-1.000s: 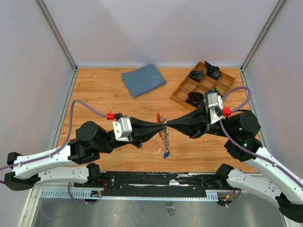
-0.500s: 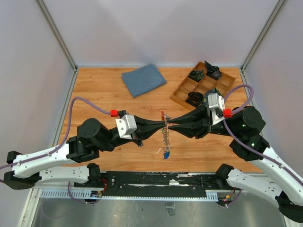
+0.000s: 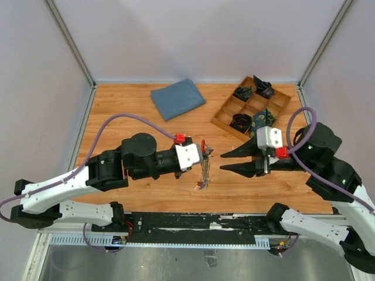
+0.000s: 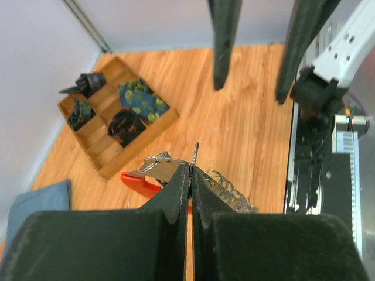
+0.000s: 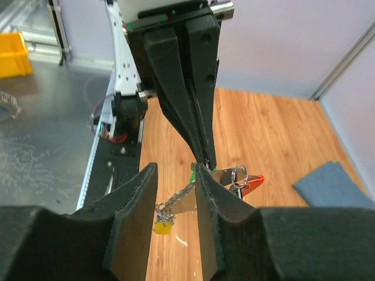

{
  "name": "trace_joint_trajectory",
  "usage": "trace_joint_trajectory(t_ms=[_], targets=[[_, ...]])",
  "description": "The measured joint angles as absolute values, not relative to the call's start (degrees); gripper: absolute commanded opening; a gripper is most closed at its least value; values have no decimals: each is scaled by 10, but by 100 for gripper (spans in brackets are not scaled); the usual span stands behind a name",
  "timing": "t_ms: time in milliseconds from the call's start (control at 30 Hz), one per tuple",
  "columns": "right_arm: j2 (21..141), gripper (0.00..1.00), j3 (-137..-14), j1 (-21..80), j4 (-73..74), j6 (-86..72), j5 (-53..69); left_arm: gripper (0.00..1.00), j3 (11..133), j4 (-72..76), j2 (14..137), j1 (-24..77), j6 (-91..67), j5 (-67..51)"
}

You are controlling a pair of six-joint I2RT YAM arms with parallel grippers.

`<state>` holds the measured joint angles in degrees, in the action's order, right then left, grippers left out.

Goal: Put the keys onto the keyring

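My left gripper (image 3: 204,153) is shut on the keys (image 3: 203,171), a silver bunch with a chain hanging below it above the table. In the left wrist view a thin metal piece sticks up between the closed fingertips (image 4: 186,175). The silver keys (image 4: 159,166) and the red keyring (image 4: 139,181) show just past them. My right gripper (image 3: 221,163) stands open a short way right of the bunch, touching nothing. In the right wrist view the keys (image 5: 225,175), the red keyring (image 5: 253,181) and a yellow end (image 5: 163,226) lie beyond its spread fingers (image 5: 137,216).
A folded blue cloth (image 3: 177,98) lies at the back. A wooden compartment tray (image 3: 222,120) with dark bundles sits at the back right, also in the left wrist view as the tray (image 4: 137,146). A black rail (image 3: 193,221) runs along the near edge.
The right gripper has let go of the bunch, opened and drawn back to the right. The left arm has swung round and now holds the hanging keys alone.
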<state>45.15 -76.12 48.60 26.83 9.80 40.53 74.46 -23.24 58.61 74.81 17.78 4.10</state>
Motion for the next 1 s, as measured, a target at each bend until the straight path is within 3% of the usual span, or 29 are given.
trace_joint_trajectory(t_ms=[233, 500, 1000], targets=[[475, 36, -739, 486, 319, 153, 402, 0, 815, -366, 651, 748, 203, 37], [445, 35, -634, 486, 259, 166, 394, 1, 867, -460, 685, 748, 217, 33], [436, 24, -554, 488, 126, 151, 396, 1, 889, -513, 715, 748, 227, 29]])
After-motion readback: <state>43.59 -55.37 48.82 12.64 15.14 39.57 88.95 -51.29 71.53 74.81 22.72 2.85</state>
